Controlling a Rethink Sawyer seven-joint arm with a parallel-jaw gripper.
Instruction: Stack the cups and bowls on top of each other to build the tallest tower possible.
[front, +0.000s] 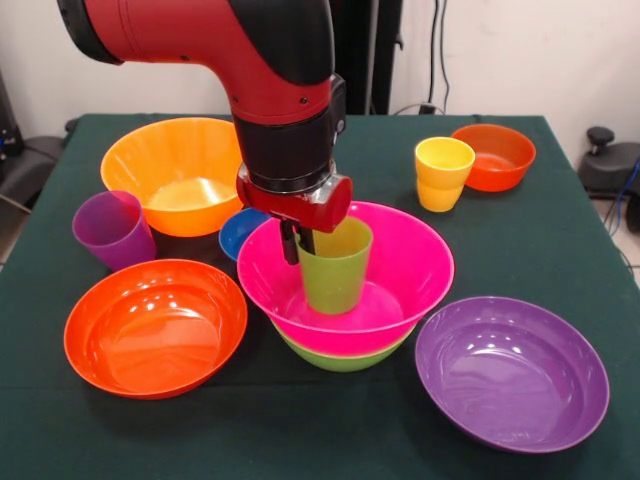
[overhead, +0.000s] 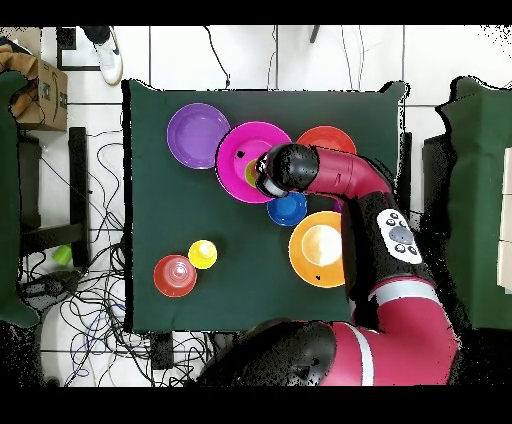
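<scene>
A pink bowl (front: 405, 265) sits nested in a lime green bowl (front: 340, 358) at the table's middle; the pink bowl also shows in the overhead view (overhead: 235, 155). A green cup (front: 338, 275) stands upright inside the pink bowl. My gripper (front: 298, 255) comes down from above, its fingers (front: 290, 245) straddling the cup's left rim, one outside and one inside, shut on it. A yellow cup (front: 442, 172) and a small red-orange bowl (front: 495, 155) stand at the back right. A purple cup (front: 112, 230) stands at the left.
A large orange bowl (front: 180, 170) sits back left, with a small blue bowl (front: 240, 232) beside it and behind the pink bowl. A large red-orange bowl (front: 155, 325) is front left and a large purple bowl (front: 510, 370) front right. The arm hangs over the stack.
</scene>
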